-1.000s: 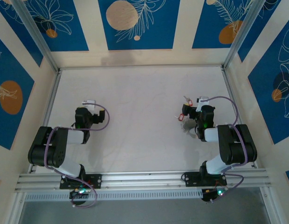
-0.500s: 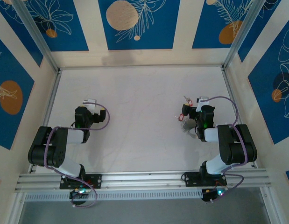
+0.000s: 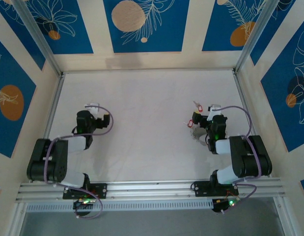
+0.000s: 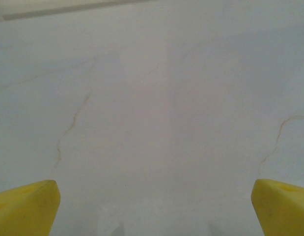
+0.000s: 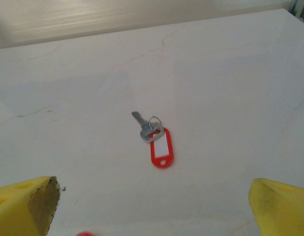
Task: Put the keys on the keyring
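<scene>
**While both grippers stand spread, red-tagged keys lie by the right one**

Right gripper (image 5: 152,209): jaws spread wide, nothing between them. Its yellow fingertips (image 5: 279,206) sit at the two lower corners of the wrist view. The one on the left of that view is scuffed dark on its inner face.

Left gripper (image 4: 152,209): spread just as wide, nothing held, plain tabletop ahead of it.

Labels: a small silver metal key (image 5: 143,129) hangs by a little split ring on an oblong red plastic tag (image 5: 161,149) with a white insert. Whether anything is written on the insert cannot be told.

Position: key and tag lie flat on the table ahead of the right gripper, roughly centred between its fingertips and apart from both. The key blade points away and to the left, and the tag trails back toward the gripper. A sliver of red (image 5: 84,234) shows at the bottom edge near the scuffed fingertip, too cut off to identify.

From above, one red tag (image 3: 199,107) lies just left of the right gripper's head. Another red tag (image 3: 191,123) lies nearer the bases, left of the right wrist. A faint greyish shape (image 3: 198,135) lies beside the right forearm, too small to identify.

Room: the white tabletop (image 3: 147,98) has faint tan hairline veins, with a wide open stretch between the arms. Aluminium rails run along the left edge (image 3: 53,108) and the right edge (image 3: 244,98), each arm close to its own rail. The far wall carries blue panels (image 3: 142,24) printed with orange discs and white leaf outlines.
</scene>
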